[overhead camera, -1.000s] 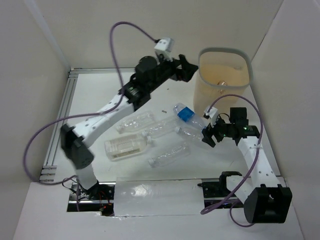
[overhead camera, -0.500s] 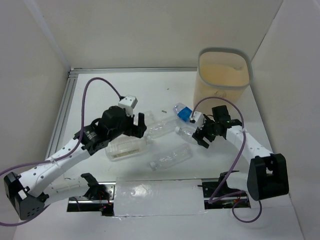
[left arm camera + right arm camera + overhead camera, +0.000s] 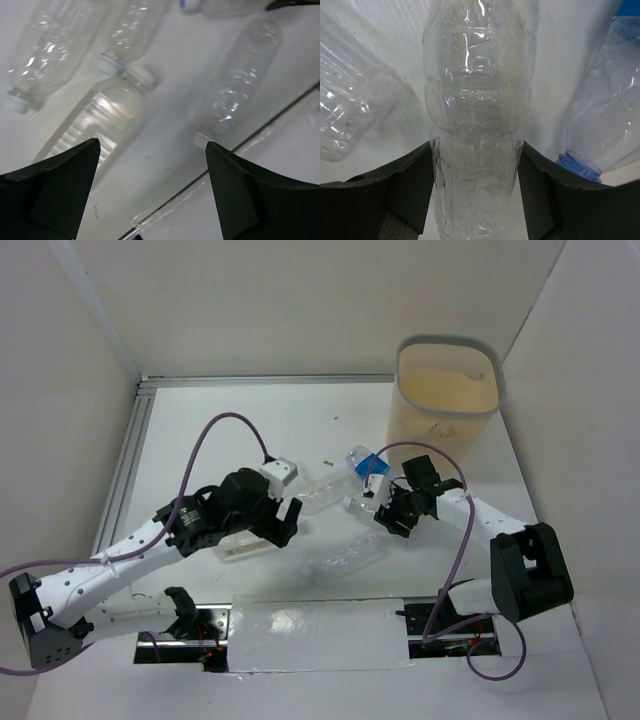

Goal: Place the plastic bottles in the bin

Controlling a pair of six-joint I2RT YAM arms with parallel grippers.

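Observation:
Several clear plastic bottles lie mid-table. My right gripper [image 3: 386, 515] is shut on a plain plastic bottle [image 3: 476, 115], and both of the fingers [image 3: 405, 185] press its ribbed sides. The blue-labelled bottle [image 3: 368, 466] lies just beside it, with its blue neck [image 3: 580, 167] at the right. My left gripper [image 3: 288, 523] hangs open over bare table [image 3: 155, 190], between the squarish white-capped bottle [image 3: 100, 125] and another plain bottle [image 3: 237, 85]. Nothing is between its fingers. The beige bin [image 3: 447, 405] stands at the back right.
White walls close in the table on the left, back and right. An aluminium rail [image 3: 122, 470] runs along the left edge. A shiny taped strip [image 3: 315, 635] lies at the near edge between the arm bases. Purple cables loop above both arms.
My left arm has swung back from beside the bin and now hangs low over the bottles. My right gripper has slid left onto the plain bottle and its jaws have narrowed onto it.

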